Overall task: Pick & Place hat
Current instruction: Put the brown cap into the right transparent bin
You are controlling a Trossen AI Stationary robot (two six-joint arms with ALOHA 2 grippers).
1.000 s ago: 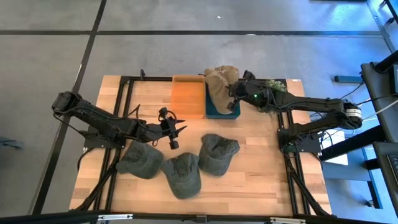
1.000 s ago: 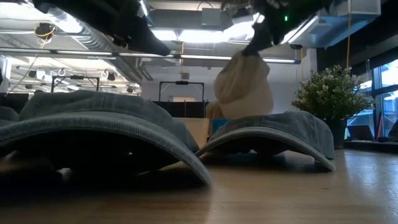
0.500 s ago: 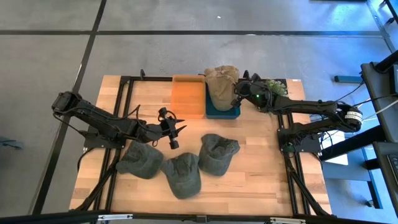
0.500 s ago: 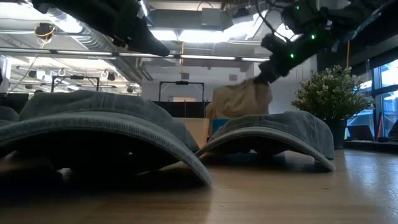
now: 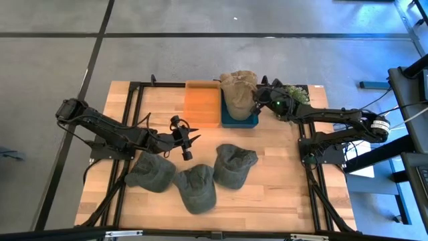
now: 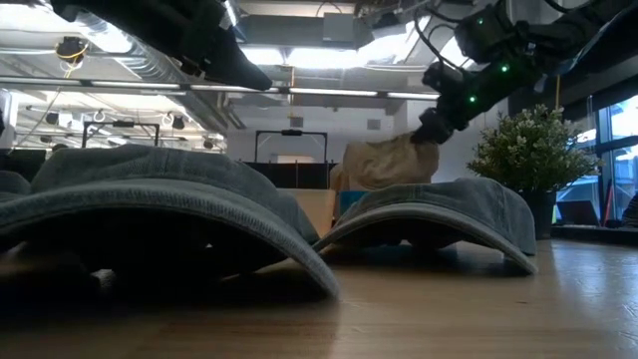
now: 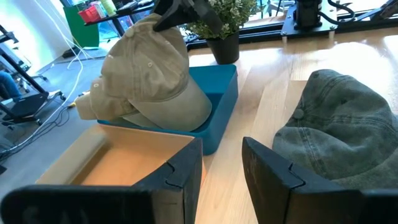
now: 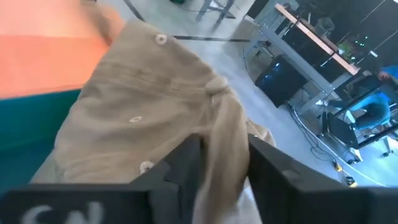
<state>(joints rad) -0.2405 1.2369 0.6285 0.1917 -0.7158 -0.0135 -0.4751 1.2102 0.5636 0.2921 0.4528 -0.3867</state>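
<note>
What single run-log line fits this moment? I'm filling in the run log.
stage: placing | right claw: astride tan hat over blue bin | left claw: open, waiting above table | green hats: three on table

Around my table (image 5: 274,194) of pale wood planks, set in a black metal frame (image 5: 137,86), the floor (image 5: 200,57) is grey concrete crossed by dark seams; one seam runs across at twelve o'clock, another slants off toward ten. At three o'clock a dark desk edge (image 5: 408,80) and cables crowd in. Looking level across the boards, I see a ceiling with long strip lights (image 6: 299,55) and silver ducting (image 6: 130,65), a black rolling frame (image 6: 292,150) far back, a potted green plant (image 6: 528,150) at two o'clock, and bright windows (image 6: 618,170) beyond it
</note>
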